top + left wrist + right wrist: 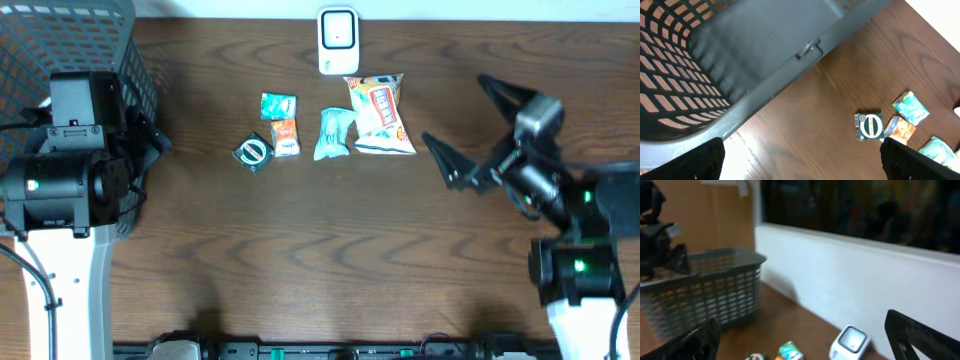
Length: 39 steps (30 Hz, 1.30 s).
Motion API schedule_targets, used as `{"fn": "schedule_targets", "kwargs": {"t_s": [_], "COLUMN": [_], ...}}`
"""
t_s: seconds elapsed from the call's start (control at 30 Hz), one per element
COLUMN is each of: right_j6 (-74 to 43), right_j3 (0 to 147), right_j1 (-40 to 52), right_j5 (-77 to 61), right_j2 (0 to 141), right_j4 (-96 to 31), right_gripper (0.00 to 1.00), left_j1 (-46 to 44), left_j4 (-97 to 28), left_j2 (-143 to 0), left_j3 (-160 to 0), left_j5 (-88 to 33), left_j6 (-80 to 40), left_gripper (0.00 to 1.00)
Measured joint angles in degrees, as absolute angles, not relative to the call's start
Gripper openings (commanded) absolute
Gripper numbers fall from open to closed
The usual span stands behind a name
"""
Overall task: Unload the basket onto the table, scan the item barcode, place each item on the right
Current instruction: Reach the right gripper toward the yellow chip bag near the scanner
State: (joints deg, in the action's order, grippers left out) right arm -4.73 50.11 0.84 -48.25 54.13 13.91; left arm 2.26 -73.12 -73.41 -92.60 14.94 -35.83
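A white barcode scanner (338, 40) stands at the table's far edge; the right wrist view shows it too (850, 341). In front of it lie a snack bag (380, 112), a light blue packet (335, 132), a teal packet (278, 105), an orange packet (286, 137) and a dark green round-label packet (253, 152). My right gripper (452, 108) hovers open to the right of the snack bag, holding nothing. My left gripper (802, 165) is open and empty above the basket's right rim, with the green packet (869, 126) ahead of it.
A grey mesh basket (60, 40) fills the far left corner, close against the left arm; its rim (740, 107) crosses the left wrist view. A white wall (850, 270) runs behind the scanner. Bare wood lies between the packets and the table's near edge.
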Motion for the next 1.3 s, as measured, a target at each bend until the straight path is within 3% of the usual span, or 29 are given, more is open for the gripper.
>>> {"fn": "schedule_targets", "kwargs": {"t_s": [0.2,0.37,0.6,0.83,1.3], "right_j6": [-1.3,3.9,11.7,14.8,11.8], "right_j3": [56.7,58.5,66.5,86.5,88.1], "right_j1": [7.5,12.8,19.0,20.0,22.3], "right_j5": [-52.7,-46.3,-29.1,-21.1,-25.5], "right_j2": [63.3,67.4,72.7,86.0,92.2], "right_j4": [13.9,12.1,-3.1,-31.2,-38.8], "right_gripper": [0.99,0.99,0.99,0.99,0.99], "left_j1": [2.3,2.3,2.3,2.3,2.3], "left_j4": [-73.1,-73.1,-73.1,-73.1,-73.1], "left_j2": [-73.4,-73.4,-73.4,-73.4,-73.4], "left_j3": [-92.6,-92.6,-92.6,-92.6,-92.6], "left_j5": [15.0,14.9,14.9,14.9,14.9], "left_j6": [-35.8,-35.8,-35.8,-35.8,-35.8], "left_gripper": [0.98,0.98,0.98,0.97,0.98]}}
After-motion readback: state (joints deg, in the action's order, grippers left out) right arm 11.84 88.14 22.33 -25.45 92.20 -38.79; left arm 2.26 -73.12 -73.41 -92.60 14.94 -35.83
